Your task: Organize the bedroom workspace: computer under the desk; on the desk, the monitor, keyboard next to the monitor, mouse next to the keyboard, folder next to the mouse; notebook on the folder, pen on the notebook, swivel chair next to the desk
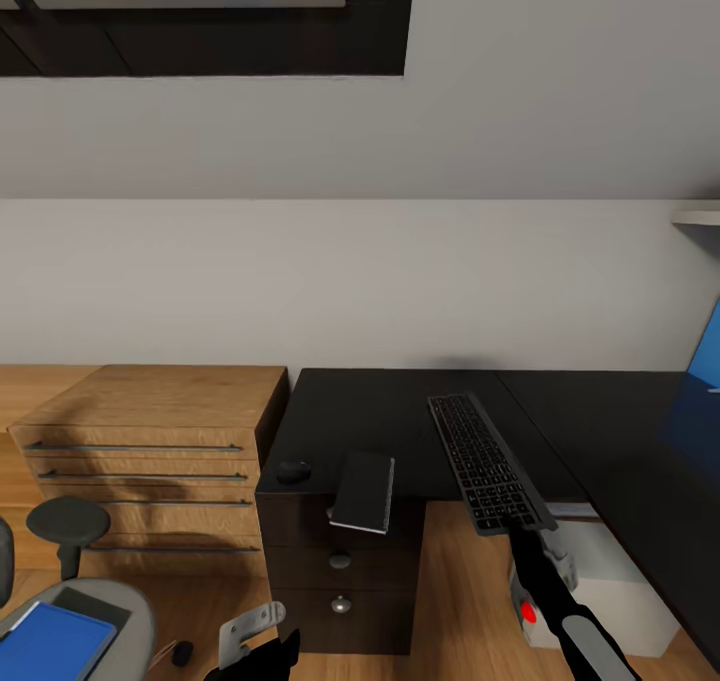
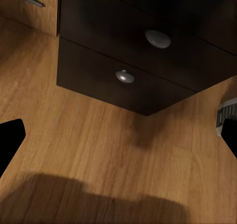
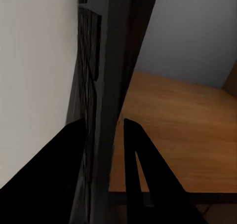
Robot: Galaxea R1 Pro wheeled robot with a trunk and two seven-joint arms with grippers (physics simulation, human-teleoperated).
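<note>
The keyboard [image 1: 488, 461] is held slanted above the black desk [image 1: 400, 411], its near end hanging over the front edge. My right gripper [image 1: 523, 535] is shut on that near end, and in the right wrist view its fingers [image 3: 140, 179] flank the keyboard [image 3: 98, 86]. The notebook [image 1: 363, 491] and the mouse [image 1: 293, 472] rest near the desk's left corner. The blue folder [image 1: 48, 643] sits on the swivel chair [image 1: 110, 601]. The computer [image 1: 610, 591] stands under the desk. My left gripper [image 1: 252, 637] hangs open low before the drawer unit [image 2: 123, 61]. The monitor is partly in view; the pen is out of view.
A light-wood chest of drawers [image 1: 150, 441] stands against the desk's left side. The chair's black armrest [image 1: 68, 526] rises in front of it. The monitor's blue screen [image 1: 703, 381] shows at the right edge above the desk's right wing. Wooden floor [image 2: 98, 145] lies below.
</note>
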